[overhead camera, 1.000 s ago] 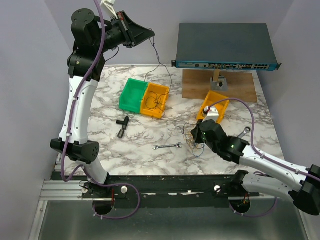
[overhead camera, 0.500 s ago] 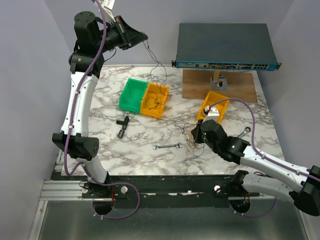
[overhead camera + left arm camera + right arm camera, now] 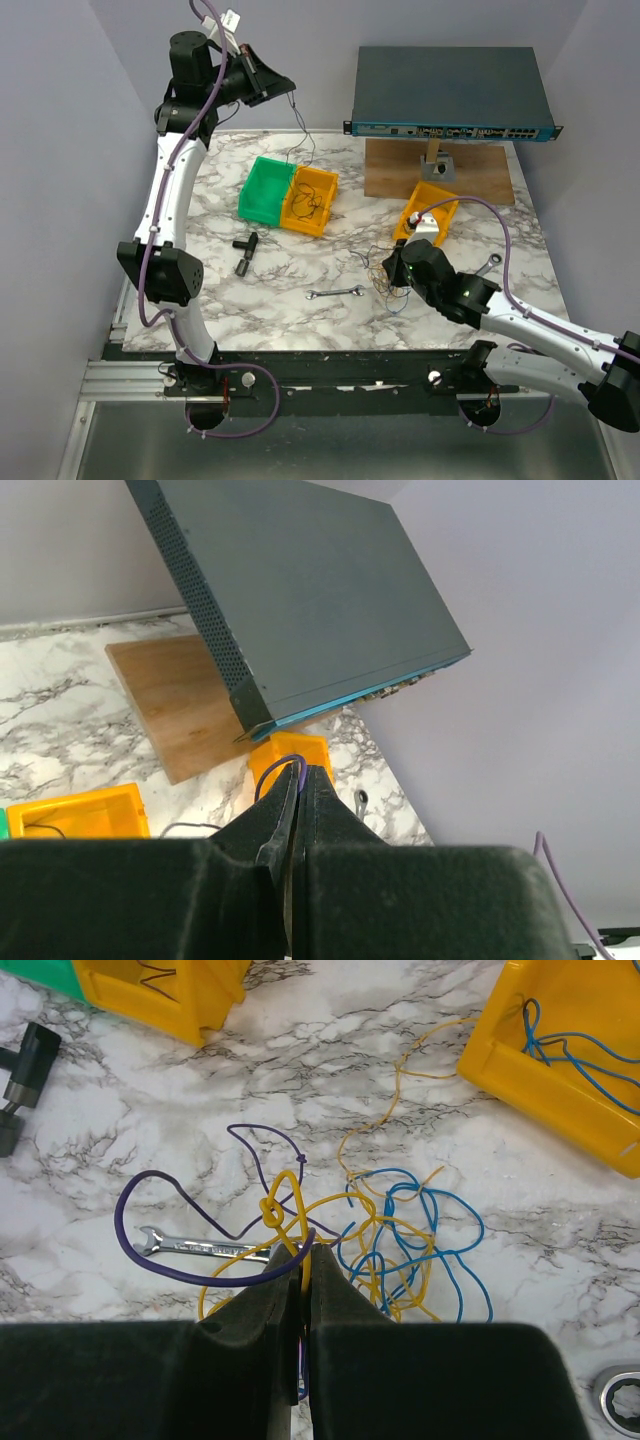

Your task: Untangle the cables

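Note:
My left gripper (image 3: 290,86) is raised high at the back left, shut on a thin dark purple cable (image 3: 303,130) that hangs down toward the orange bin (image 3: 322,182). In the left wrist view the shut gripper (image 3: 300,770) pinches a purple loop (image 3: 285,759). My right gripper (image 3: 388,268) is low over the tangle of cables (image 3: 392,285) at the table's middle. In the right wrist view it (image 3: 305,1252) is shut on a yellow cable (image 3: 285,1195) and a purple cable (image 3: 150,1250). Blue cables (image 3: 440,1230) lie knotted with yellow ones to the right.
A green bin (image 3: 262,190) adjoins the orange bin. A second orange bin (image 3: 440,195) holds blue wires (image 3: 570,1045). A silver wrench (image 3: 335,293), another wrench (image 3: 488,263), a black T-shaped part (image 3: 245,250), a network switch (image 3: 450,90) and a wooden board (image 3: 400,175) are on the table.
My left arm has shifted slightly right and its gripper has dropped slightly, still holding the dark cable, which now hangs shorter above the orange bin. The right arm has not moved.

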